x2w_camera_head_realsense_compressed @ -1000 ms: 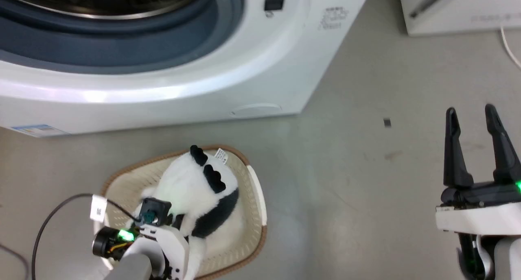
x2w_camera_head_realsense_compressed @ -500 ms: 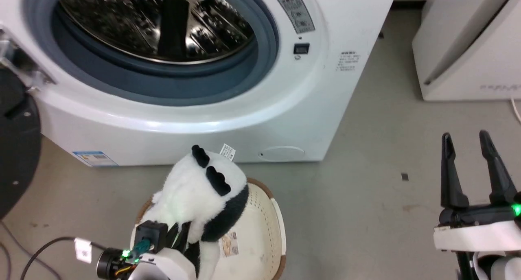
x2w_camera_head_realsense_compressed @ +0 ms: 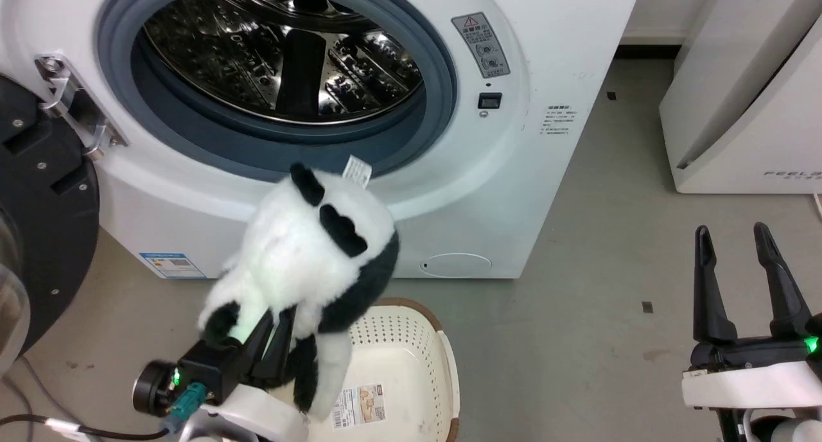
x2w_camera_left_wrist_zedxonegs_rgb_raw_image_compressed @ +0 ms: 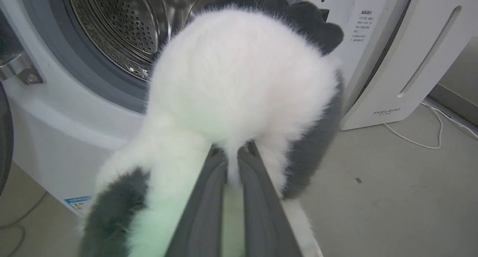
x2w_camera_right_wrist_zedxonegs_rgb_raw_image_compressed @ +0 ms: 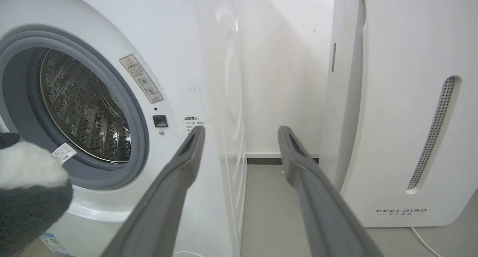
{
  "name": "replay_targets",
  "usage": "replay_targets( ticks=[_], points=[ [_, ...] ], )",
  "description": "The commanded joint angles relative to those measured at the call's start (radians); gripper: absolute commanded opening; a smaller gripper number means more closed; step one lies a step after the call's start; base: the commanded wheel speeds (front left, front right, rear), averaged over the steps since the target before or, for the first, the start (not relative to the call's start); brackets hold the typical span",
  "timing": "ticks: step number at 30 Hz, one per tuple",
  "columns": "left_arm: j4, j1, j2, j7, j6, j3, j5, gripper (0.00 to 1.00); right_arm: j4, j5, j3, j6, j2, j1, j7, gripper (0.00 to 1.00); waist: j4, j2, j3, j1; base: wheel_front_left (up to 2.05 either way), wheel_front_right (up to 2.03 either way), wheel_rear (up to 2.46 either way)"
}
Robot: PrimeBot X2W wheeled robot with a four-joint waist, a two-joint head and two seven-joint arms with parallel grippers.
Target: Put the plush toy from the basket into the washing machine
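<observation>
Above the basket (x2w_camera_head_realsense_compressed: 399, 331), the plush toy (x2w_camera_head_realsense_compressed: 308, 256) clamped in the left claw (x2w_camera_head_realsense_compressed: 280, 320); right claw (x2w_camera_head_realsense_compressed: 732, 236) spread wide.

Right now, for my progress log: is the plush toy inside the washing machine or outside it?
Outside. The left gripper holds the plush toy above the basket, before the open porthole of the washing machine.

Grey floor (x2w_camera_head_realsense_compressed: 578, 268) bears basket (x2w_camera_head_realsense_compressed: 401, 326), washing machine (x2w_camera_head_realsense_compressed: 526, 172), appliance (x2w_camera_head_realsense_compressed: 738, 140).
</observation>
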Motion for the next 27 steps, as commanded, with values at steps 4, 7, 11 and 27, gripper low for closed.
replay_targets(
  ticks=[4, 7, 11, 27],
  points=[
    [-0.064, -0.022, 0.01, -0.006, -0.017, 0.015, 0.014, 0.0, -0.009, 0.004, 0.006, -0.001, 0.001, 0.001, -0.004, 1.0, -0.017, -0.0001, 0.027, 0.0002, 0.0, 0.0, 0.0],
    [-0.094, -0.061, 0.027, -0.006, -0.022, 0.026, 0.02, 0.0, -0.018, 0.008, 0.007, -0.001, 0.001, -0.013, -0.004, 1.0, -0.034, -0.0001, 0.059, 0.0002, 0.0, 0.0, 0.0],
    [-0.097, -0.153, 0.064, -0.005, -0.026, 0.04, 0.013, 0.0, -0.037, 0.013, 0.012, -0.001, 0.001, -0.037, -0.004, 1.0, -0.06, -0.0001, 0.12, 0.0002, 0.0, 0.0, 0.0],
    [-0.005, -0.724, 0.357, 0.208, -0.033, 0.032, -0.068, 0.0, -0.115, 0.06, 0.02, -0.001, 0.001, -0.161, -0.004, 1.0, -0.188, -0.0001, 0.426, 0.0002, 0.0, 0.0, 0.0]
  ],
)
